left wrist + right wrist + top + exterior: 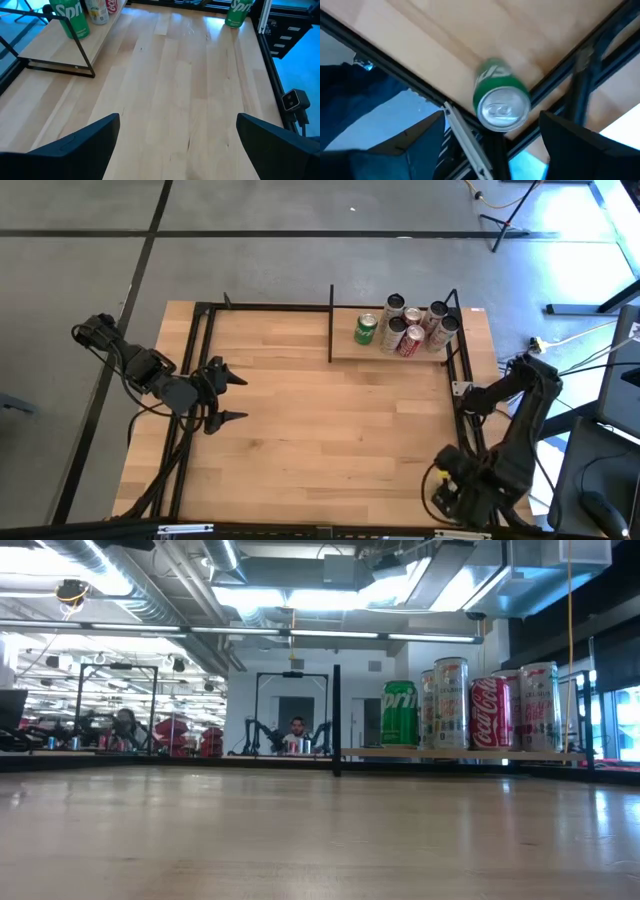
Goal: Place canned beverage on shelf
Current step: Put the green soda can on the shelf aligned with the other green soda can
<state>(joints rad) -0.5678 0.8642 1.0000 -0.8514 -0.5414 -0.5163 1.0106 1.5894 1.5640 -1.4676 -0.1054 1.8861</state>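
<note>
The big light wooden worktop has black metal rails round it, and the green soda can with a silver top is seen standing right at one corner, just beside those rails. The can could be knocked over or pushed off the edge if it is bumped on the way down, or the rail could be hit by a finger. The shelf, a light wooden board with thin black rods, is well apart from the can, at the far right of the worktop. It is already crowded with a bunch of green, red and silver cans, so these could be tipped if the new can is set down too close. The right tool is held above the green can, spread wide, and nothing is seen to be touched. The left tool is spread too, empty, over the worktop's left side.
</note>
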